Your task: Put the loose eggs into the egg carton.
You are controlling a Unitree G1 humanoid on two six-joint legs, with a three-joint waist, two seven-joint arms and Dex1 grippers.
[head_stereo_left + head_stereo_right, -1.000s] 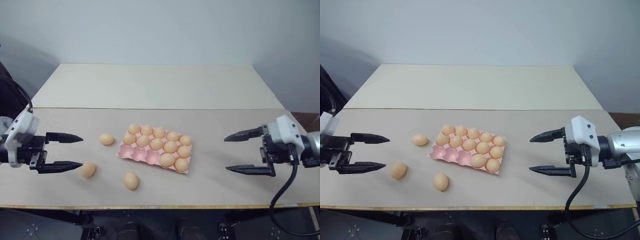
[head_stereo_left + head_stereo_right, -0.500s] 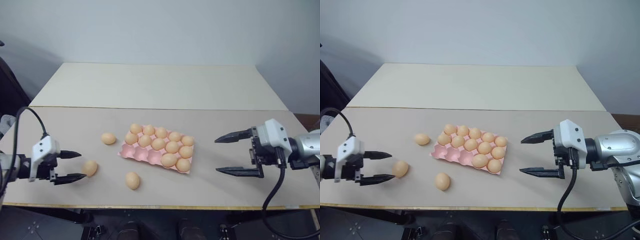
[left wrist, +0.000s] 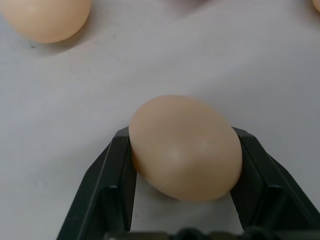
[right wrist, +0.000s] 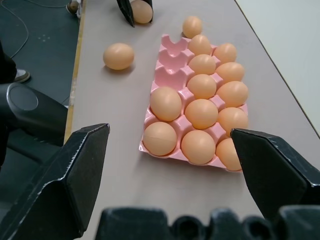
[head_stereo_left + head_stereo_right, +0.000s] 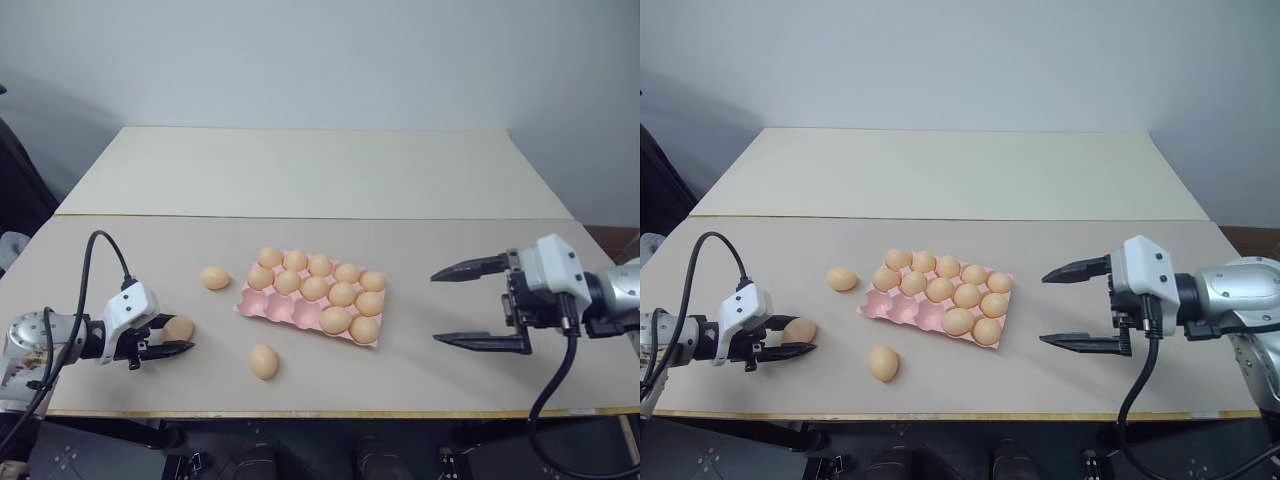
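the left pincer (image 5: 172, 340) is low over the near left part of the table (image 5: 450, 260), its two black fingers (image 3: 112, 185) closed against the sides of one loose egg (image 3: 186, 147) (the egg sits between the finger pads, touching both, and seems to rest on the table surface). in the head views this held egg (image 5: 799, 330) lies well to the left of the egg carton (image 5: 268, 306), near the table's front edge.

the right pincer (image 5: 1072, 306) hangs above the right side of the table with its fingers spread wide and nothing between them; it points towards the carton, well apart from it.

the pink egg carton sits near the middle of the grey table, turned slightly askew. twelve eggs fill its cups: the two far rows are full and the near row has eggs in its two right-hand cups, leaving three cups at the near left bare (image 4: 172, 55).

two more loose eggs lie on the table: one (image 5: 213, 278) just left of the carton's far left corner, not touching it, and one (image 5: 264, 361) in front of the carton's empty cups, near the front edge. a lighter, cream-coloured table (image 5: 300, 170) adjoins beyond, against a pale wall.
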